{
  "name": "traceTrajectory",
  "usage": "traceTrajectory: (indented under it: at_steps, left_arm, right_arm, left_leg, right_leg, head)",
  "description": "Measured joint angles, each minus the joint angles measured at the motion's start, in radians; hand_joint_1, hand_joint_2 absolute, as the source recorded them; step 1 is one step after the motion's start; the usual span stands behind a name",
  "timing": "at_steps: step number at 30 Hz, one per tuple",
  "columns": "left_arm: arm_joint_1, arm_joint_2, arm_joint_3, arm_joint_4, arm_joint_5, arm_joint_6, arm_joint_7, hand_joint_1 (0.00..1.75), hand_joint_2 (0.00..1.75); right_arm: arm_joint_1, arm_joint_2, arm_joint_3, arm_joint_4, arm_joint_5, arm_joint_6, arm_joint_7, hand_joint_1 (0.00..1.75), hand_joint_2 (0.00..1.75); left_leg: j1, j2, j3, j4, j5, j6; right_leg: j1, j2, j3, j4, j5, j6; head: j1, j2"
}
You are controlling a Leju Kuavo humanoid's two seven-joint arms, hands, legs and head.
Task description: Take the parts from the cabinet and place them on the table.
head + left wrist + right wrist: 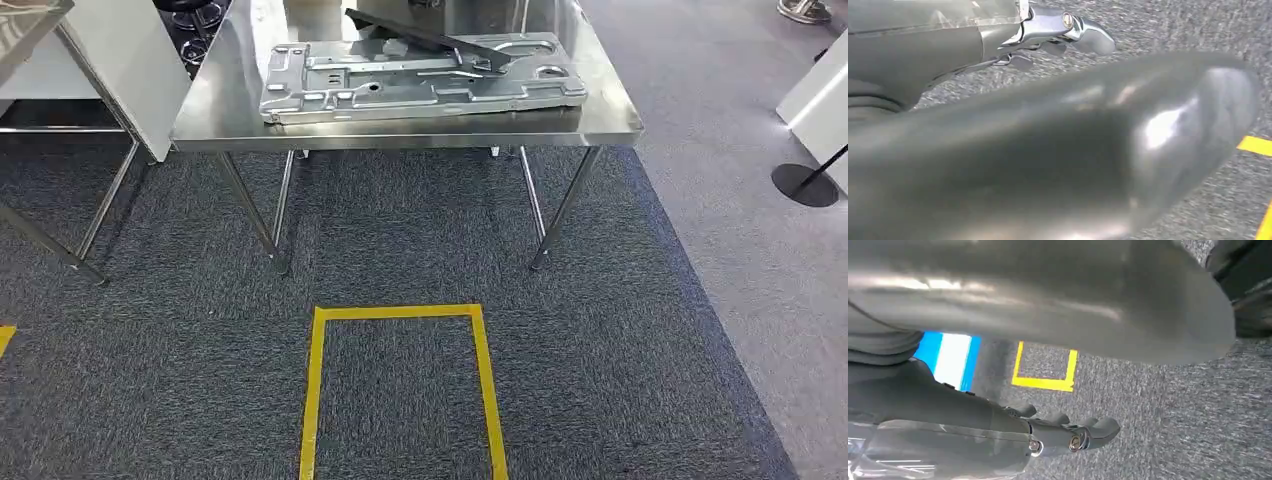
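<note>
Pressed sheet metal, pale grey: the big flat panel lies on the steel table at twelve o'clock in the head view, a dark narrow bar resting slantwise across its far side. I judge the panel stiff, fairly heavy and slick, with thin edges; a hold on its two short ends, at three and nine o'clock, would suit it best. On the carpet nearer the robot, at six o'clock, is a yellow tape rectangle. The left hand hangs over the carpet, fingers loose and holding nothing. The right hand hangs likewise, fingers slack and empty.
</note>
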State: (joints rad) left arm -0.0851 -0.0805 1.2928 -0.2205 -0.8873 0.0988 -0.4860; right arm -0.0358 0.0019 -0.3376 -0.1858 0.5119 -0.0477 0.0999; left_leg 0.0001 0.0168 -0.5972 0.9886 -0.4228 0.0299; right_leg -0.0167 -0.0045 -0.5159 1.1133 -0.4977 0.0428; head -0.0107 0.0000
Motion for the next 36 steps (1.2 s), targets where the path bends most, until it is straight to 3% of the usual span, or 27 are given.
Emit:
traceTrajectory:
  at_steps: [1, 2, 4, 6, 8, 9, 10, 11, 12, 13, 14, 15, 16, 17, 20, 21, 23, 25, 26, 27, 28, 30, 31, 32, 33, 34, 36]
  left_arm:
    - [-0.001, 0.000, 0.000, 0.000, 0.000, 0.000, 0.000, 0.00, 0.00]
    - [-0.001, 0.000, 0.000, 0.000, 0.000, 0.000, 0.000, 0.00, 0.00]
    - [-0.002, 0.000, 0.000, 0.000, 0.000, 0.000, -0.001, 0.00, 0.00]
    - [0.001, 0.001, 0.000, 0.000, 0.000, 0.003, -0.001, 0.00, 0.00]
    - [0.004, -0.001, 0.000, 0.000, 0.003, 0.006, 0.001, 0.00, 0.00]
    - [0.004, -0.001, 0.000, 0.000, 0.006, 0.003, 0.002, 0.00, 0.00]
    - [0.004, -0.001, 0.000, 0.000, 0.008, 0.003, 0.003, 0.00, 0.00]
    - [0.004, -0.001, 0.000, 0.000, 0.008, 0.003, 0.005, 0.00, 0.00]
    - [0.005, -0.001, 0.000, 0.000, 0.009, 0.003, 0.008, 0.00, 0.00]
    - [0.004, -0.001, 0.000, 0.000, 0.010, 0.006, 0.014, 0.00, 0.00]
    - [0.004, -0.001, 0.000, 0.000, 0.010, 0.008, 0.020, 0.00, 0.00]
    - [0.003, -0.001, 0.000, 0.000, 0.010, 0.009, 0.023, 0.00, 0.00]
    - [0.001, -0.001, 0.000, 0.000, 0.010, 0.011, 0.027, 0.00, 0.00]
    - [-0.002, -0.001, 0.000, 0.000, 0.010, 0.012, 0.031, 0.00, 0.00]
    - [0.001, -0.001, 0.000, 0.000, 0.010, 0.018, 0.038, 0.00, 0.00]
    - [0.002, -0.002, 0.000, 0.000, 0.010, 0.019, 0.040, 0.00, 0.00]
    - [-0.001, -0.003, 0.000, 0.000, 0.007, 0.021, 0.042, 0.00, 0.00]
    - [0.000, -0.003, 0.001, 0.000, 0.006, 0.021, 0.043, 0.00, 0.00]
    - [0.000, -0.004, 0.001, 0.000, 0.006, 0.021, 0.044, 0.00, 0.00]
    - [0.001, -0.004, 0.001, 0.000, 0.006, 0.021, 0.045, 0.00, 0.00]
    - [0.001, -0.004, 0.001, 0.000, 0.005, 0.021, 0.045, 0.00, 0.00]
    - [0.001, -0.006, 0.001, 0.000, 0.003, 0.021, 0.045, 0.00, 0.00]
    - [0.000, -0.006, 0.001, 0.000, 0.003, 0.020, 0.045, 0.00, 1.75]
    - [0.000, -0.006, 0.001, 0.000, 0.003, 0.020, 0.045, 0.00, 1.75]
    - [0.000, -0.006, 0.001, 0.000, 0.003, 0.019, 0.045, 0.00, 1.75]
    - [0.000, -0.006, 0.001, 0.000, 0.003, 0.020, 0.046, 0.00, 1.75]
    - [0.000, -0.006, 0.001, 0.000, 0.003, 0.022, 0.046, 0.00, 1.75]
  right_arm:
    - [-0.003, 0.000, -0.001, -0.001, 0.000, 0.000, -0.001, 0.00, 0.00]
    - [-0.005, 0.000, -0.005, -0.001, 0.000, -0.001, -0.002, 0.00, 0.00]
    - [-0.006, 0.001, -0.013, -0.001, 0.000, -0.004, -0.002, 0.00, 0.00]
    - [-0.005, 0.002, -0.015, -0.001, 0.000, -0.006, -0.002, 0.00, 0.00]
    - [-0.006, 0.003, -0.020, -0.001, 0.000, -0.010, -0.002, 0.00, 0.00]
    - [-0.003, 0.003, -0.024, -0.001, -0.004, -0.013, -0.002, 0.00, 0.00]
    - [-0.002, 0.003, -0.029, -0.001, -0.008, -0.016, -0.001, 0.00, 0.00]
    - [-0.001, 0.003, -0.035, -0.001, -0.013, -0.020, -0.001, 0.00, 0.00]
    - [-0.001, 0.004, -0.040, -0.001, -0.016, -0.022, -0.001, 0.00, 0.00]
    - [-0.001, 0.004, -0.044, -0.001, -0.024, -0.023, 0.002, 0.00, 0.00]
    - [0.000, 0.004, -0.051, -0.001, -0.032, -0.021, 0.002, 0.00, 0.00]
    - [0.000, 0.004, -0.057, -0.001, -0.037, -0.021, 0.002, 0.00, 0.00]
    - [-0.001, 0.005, -0.064, -0.001, -0.045, -0.018, 0.004, 0.00, 0.00]
    - [-0.002, 0.005, -0.071, -0.001, -0.054, -0.014, 0.008, 0.00, 1.75]
    - [-0.002, 0.005, -0.092, -0.001, -0.066, -0.004, 0.011, 0.00, 1.75]
    - [-0.003, 0.005, -0.097, -0.001, -0.069, -0.003, 0.012, 0.00, 1.75]
    - [-0.001, 0.005, -0.106, -0.001, -0.075, -0.002, 0.012, 0.00, 1.75]
    - [0.001, 0.004, -0.117, -0.001, -0.079, -0.002, 0.012, 0.00, 1.75]
    - [0.001, 0.004, -0.121, -0.001, -0.082, 0.002, 0.012, 0.00, 1.75]
    - [0.002, 0.004, -0.124, -0.001, -0.084, 0.006, 0.012, 0.00, 1.75]
    - [0.003, 0.003, -0.127, -0.001, -0.084, 0.006, 0.012, 0.00, 1.75]
    - [0.003, 0.003, -0.132, -0.001, -0.084, 0.006, 0.013, 0.00, 1.75]
    - [0.003, 0.003, -0.135, -0.001, -0.084, 0.004, 0.014, 0.00, 1.75]
    - [0.002, 0.004, -0.139, -0.001, -0.085, 0.004, 0.014, 0.00, 1.75]
    - [0.001, 0.004, -0.141, -0.001, -0.087, 0.004, 0.014, 0.00, 1.75]
    - [0.002, 0.004, -0.143, -0.001, -0.087, 0.004, 0.013, 0.00, 0.00]
    - [0.002, 0.004, -0.148, -0.001, -0.087, 0.004, 0.009, 0.00, 0.00]
  left_leg:
    - [-0.002, 0.000, -0.011, 0.009, 0.005, -0.005]
    - [-0.005, 0.000, -0.018, 0.016, 0.010, -0.011]
    - [-0.002, 0.003, -0.022, 0.013, 0.032, -0.022]
    - [-0.002, 0.000, -0.031, 0.016, 0.036, -0.034]
    - [0.004, -0.008, -0.062, 0.096, -0.072, -0.044]
    - [0.006, -0.008, -0.086, 0.179, -0.135, -0.050]
    - [0.008, -0.008, -0.105, 0.257, -0.172, -0.054]
    - [0.009, -0.008, -0.113, 0.316, -0.174, -0.056]
    - [0.010, -0.008, -0.105, 0.330, -0.153, -0.057]
    - [0.011, -0.008, -0.075, 0.303, -0.116, -0.057]
    - [0.012, -0.008, -0.023, 0.234, -0.081, -0.055]
    - [0.012, -0.008, 0.047, 0.133, -0.065, -0.052]
    - [0.012, -0.008, 0.111, 0.041, -0.079, -0.046]
    - [0.006, -0.009, 0.137, -0.011, -0.096, -0.039]
    - [0.004, -0.009, 0.125, -0.016, -0.099, -0.023]
    - [0.010, -0.007, 0.126, -0.025, -0.090, -0.013]
    - [0.009, -0.006, 0.117, -0.026, -0.081, 0.001]
    - [0.003, -0.005, 0.106, -0.024, -0.075, 0.007]
    - [0.001, -0.004, 0.101, -0.022, -0.073, 0.008]
    - [0.000, -0.004, 0.098, -0.019, -0.072, 0.009]
    - [0.000, -0.005, 0.096, -0.015, -0.072, 0.009]
    - [0.002, -0.007, 0.094, -0.005, -0.075, 0.008]
    - [-0.001, -0.007, 0.091, 0.002, -0.080, 0.004]
    - [-0.008, -0.008, 0.085, 0.011, -0.084, 0.000]
    - [-0.008, -0.008, 0.081, 0.012, -0.083, -0.002]
    - [-0.008, -0.008, 0.079, 0.012, -0.082, -0.003]
    - [-0.007, -0.008, 0.078, 0.012, -0.080, -0.006]
  right_leg:
    - [0.001, 0.000, 0.075, -0.098, -0.034, -0.007]
    - [0.006, 0.000, 0.106, -0.163, -0.060, -0.013]
    - [0.011, 0.000, 0.088, -0.154, -0.051, -0.026]
    - [0.002, -0.004, 0.075, -0.162, -0.033, -0.042]
    - [0.003, -0.006, 0.050, -0.162, -0.012, -0.056]
    - [0.005, -0.006, 0.036, -0.162, -0.001, -0.057]
    - [0.006, -0.007, 0.023, -0.161, 0.010, -0.056]
    - [0.006, -0.007, 0.009, -0.159, 0.019, -0.055]
    - [0.006, -0.006, -0.003, -0.156, 0.027, -0.053]
    - [0.005, -0.006, -0.015, -0.152, 0.033, -0.051]
    - [0.004, -0.006, -0.027, -0.147, 0.038, -0.047]
    - [0.004, -0.005, -0.034, -0.141, 0.042, -0.042]
    - [0.004, -0.005, -0.038, -0.137, 0.044, -0.038]
    - [0.009, -0.006, -0.044, -0.131, 0.048, -0.032]
    - [0.008, -0.007, -0.050, -0.134, 0.063, -0.011]
    - [0.008, -0.005, -0.053, -0.130, 0.060, -0.006]
    - [0.004, -0.003, -0.087, -0.047, -0.008, 0.002]
    - [0.003, -0.001, -0.161, 0.126, -0.093, 0.008]
    - [0.003, -0.001, -0.184, 0.184, -0.110, 0.009]
    - [0.002, -0.001, -0.185, 0.196, -0.104, 0.010]
    - [0.000, -0.001, -0.162, 0.159, -0.077, 0.016]
    - [-0.009, -0.001, -0.061, -0.026, 0.011, 0.028]
    - [-0.016, -0.001, -0.019, -0.113, 0.028, 0.032]
    - [-0.006, 0.004, -0.012, -0.127, 0.011, 0.025]
    - [-0.010, 0.006, -0.018, -0.124, 0.016, -0.004]
    - [-0.005, 0.006, -0.021, -0.123, 0.022, 0.004]
    - [-0.004, 0.006, -0.023, -0.123, 0.022, -0.001]
  head:
    - [0.000, 0.000]
    - [-0.002, 0.000]
    - [-0.001, 0.000]
    - [-0.001, 0.000]
    - [-0.008, 0.000]
    - [-0.008, 0.000]
    - [-0.008, 0.000]
    - [-0.008, 0.000]
    - [-0.008, 0.000]
    - [-0.008, 0.000]
    - [-0.008, 0.000]
    - [-0.009, 0.000]
    - [-0.008, 0.000]
    - [-0.008, 0.000]
    - [-0.006, 0.000]
    - [-0.008, 0.000]
    - [-0.003, 0.000]
    - [-0.003, 0.000]
    - [-0.003, 0.000]
    - [-0.003, 0.000]
    - [-0.003, 0.000]
    - [-0.003, 0.000]
    - [-0.002, 0.000]
    - [0.002, 0.000]
    - [-0.004, 0.000]
    - [-0.006, 0.000]
    - [-0.005, 0.000]
